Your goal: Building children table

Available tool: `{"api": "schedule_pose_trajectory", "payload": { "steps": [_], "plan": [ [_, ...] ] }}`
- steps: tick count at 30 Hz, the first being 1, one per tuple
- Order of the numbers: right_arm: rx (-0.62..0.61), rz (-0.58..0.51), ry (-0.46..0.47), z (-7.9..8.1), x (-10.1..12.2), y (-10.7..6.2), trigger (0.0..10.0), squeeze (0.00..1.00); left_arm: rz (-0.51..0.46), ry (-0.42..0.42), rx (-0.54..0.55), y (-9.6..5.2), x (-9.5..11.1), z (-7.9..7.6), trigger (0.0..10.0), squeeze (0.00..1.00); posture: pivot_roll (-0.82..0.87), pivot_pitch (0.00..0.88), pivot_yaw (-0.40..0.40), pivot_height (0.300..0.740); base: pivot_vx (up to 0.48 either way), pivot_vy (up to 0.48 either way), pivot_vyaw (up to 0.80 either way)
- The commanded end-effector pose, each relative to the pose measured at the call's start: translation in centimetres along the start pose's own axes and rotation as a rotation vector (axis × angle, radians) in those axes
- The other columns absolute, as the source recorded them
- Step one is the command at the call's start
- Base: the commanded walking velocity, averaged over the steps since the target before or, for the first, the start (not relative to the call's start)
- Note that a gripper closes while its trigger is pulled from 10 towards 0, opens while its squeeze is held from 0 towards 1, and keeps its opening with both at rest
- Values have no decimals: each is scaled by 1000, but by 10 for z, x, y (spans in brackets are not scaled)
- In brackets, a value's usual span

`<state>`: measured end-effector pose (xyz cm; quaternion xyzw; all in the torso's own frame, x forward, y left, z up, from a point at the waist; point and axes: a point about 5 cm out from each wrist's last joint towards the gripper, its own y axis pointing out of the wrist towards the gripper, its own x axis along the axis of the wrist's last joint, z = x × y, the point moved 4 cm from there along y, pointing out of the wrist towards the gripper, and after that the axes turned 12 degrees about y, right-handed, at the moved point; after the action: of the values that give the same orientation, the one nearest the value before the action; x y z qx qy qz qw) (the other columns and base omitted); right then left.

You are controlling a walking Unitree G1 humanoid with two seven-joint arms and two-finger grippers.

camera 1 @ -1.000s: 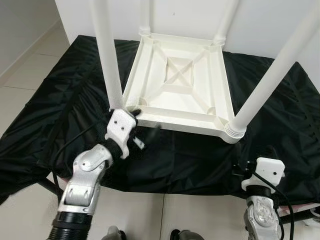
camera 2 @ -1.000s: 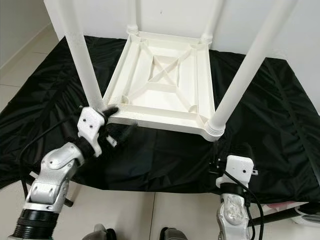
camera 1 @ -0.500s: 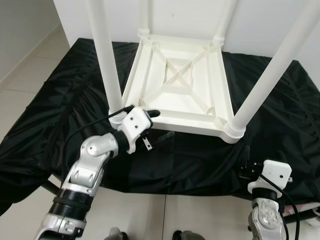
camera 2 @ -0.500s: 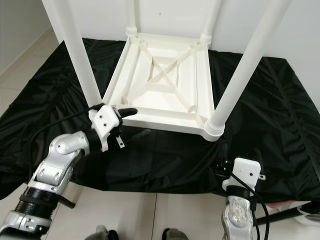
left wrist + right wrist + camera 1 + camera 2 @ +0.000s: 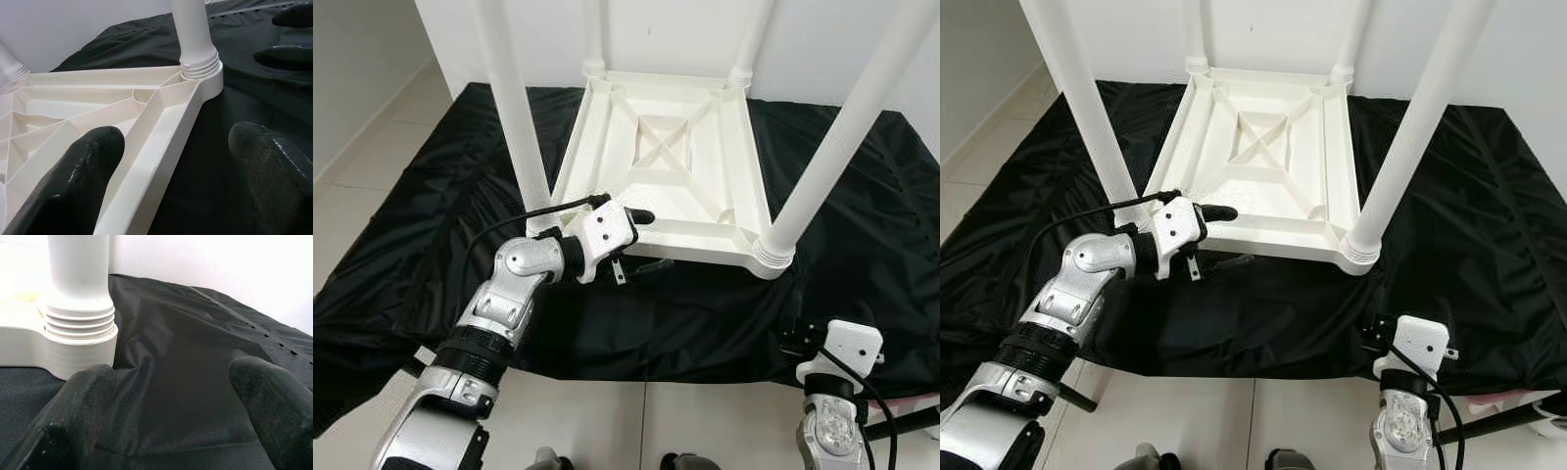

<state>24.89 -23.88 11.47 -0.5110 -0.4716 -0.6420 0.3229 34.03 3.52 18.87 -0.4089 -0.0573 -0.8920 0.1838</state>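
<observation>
Left eye view: left arm bent across, its left gripper (image 5: 641, 240) spread wide astride the near rim of the upturned white table (image 5: 666, 166) on the black cloth (image 5: 431, 245). Right gripper (image 5: 171, 406), fingers wide apart, sits low near the table's near-right leg (image 5: 842, 147), holding nothing.

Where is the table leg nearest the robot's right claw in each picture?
Left eye view: near right leg, standing up from the tabletop's right front corner.
Right eye view: same corner.
Left wrist view: straight ahead, beyond the claw's fingers.
Right wrist view: close by.
Shared landmark: its ribbed collar.
</observation>
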Motion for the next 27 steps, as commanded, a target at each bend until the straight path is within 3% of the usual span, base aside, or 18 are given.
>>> {"api": "schedule_pose_trajectory", "payload": {
  "steps": [1, 12, 27],
  "plan": [
    [4, -15, -4, 1, 2, -1, 10000, 0, -14, -17, 7, -2, -1, 2, 10000, 0, -158, 72, 58, 740, 0, 0, 0],
    [38, -26, 13, 10, 3, 4, 10000, 0, -40, -28, 16, -1, -3, 3, 10000, 0, -142, 69, 41, 740, 0, 0, 0],
    [61, -20, 22, 14, 2, 8, 10000, 0, -42, -25, 33, -3, -4, 7, 10000, 0, -126, 75, 28, 740, 0, 0, -800]
  ]
}}
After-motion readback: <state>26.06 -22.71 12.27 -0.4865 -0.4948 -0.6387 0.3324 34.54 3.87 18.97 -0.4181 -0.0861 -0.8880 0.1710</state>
